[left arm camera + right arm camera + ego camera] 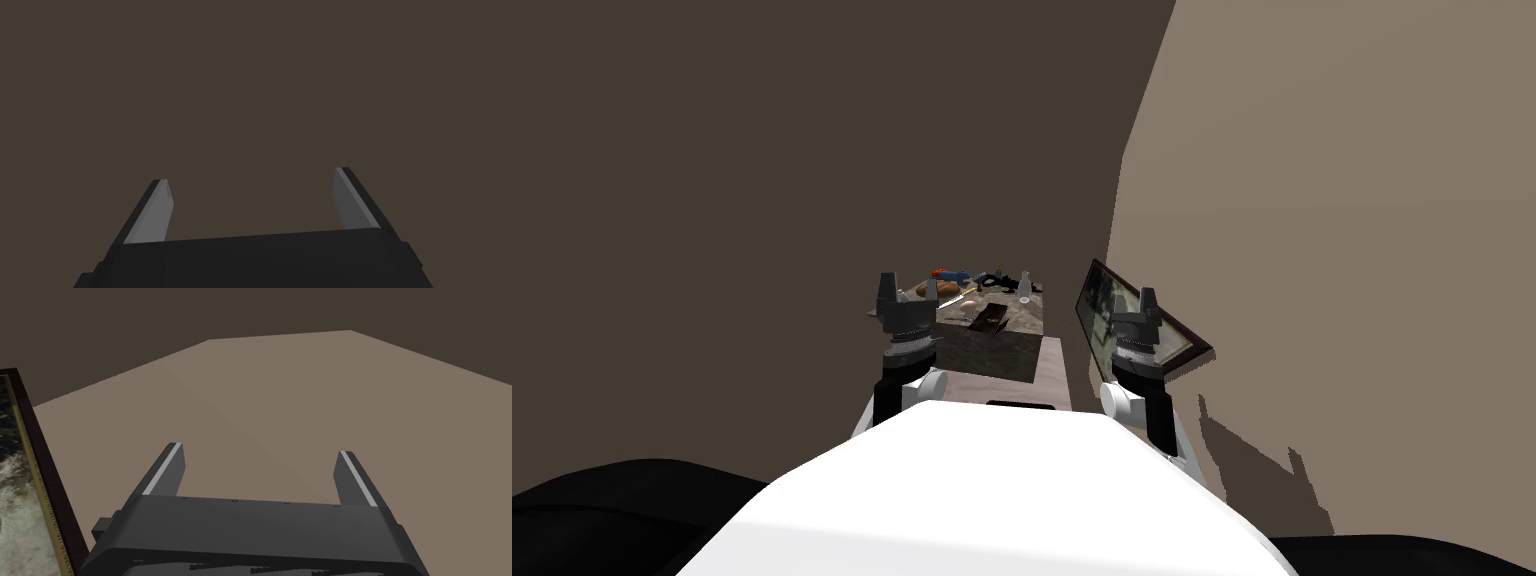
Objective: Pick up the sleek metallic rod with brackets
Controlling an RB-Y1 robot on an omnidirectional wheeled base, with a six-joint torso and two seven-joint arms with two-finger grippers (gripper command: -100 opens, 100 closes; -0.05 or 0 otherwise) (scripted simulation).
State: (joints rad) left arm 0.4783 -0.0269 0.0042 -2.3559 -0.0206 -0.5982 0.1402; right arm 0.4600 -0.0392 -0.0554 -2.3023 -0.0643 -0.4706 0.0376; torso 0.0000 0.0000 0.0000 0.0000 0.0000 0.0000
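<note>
A: Step in hand, by my guess: the approach. Both arms are raised short of the table (1017, 322). Roll closer first, then lower one arm from above. Mind the picture frame (1094, 300) just beside the right arm.

B: Tools?

A: Left tool (252, 175) released, blades wide, touching nothing. Right tool (261, 448) likewise, empty.

B: The rod?

A: On the cluttered table, well apart from both tools. Possibly the thin pale streak (952, 289); too small to confirm.
</note>
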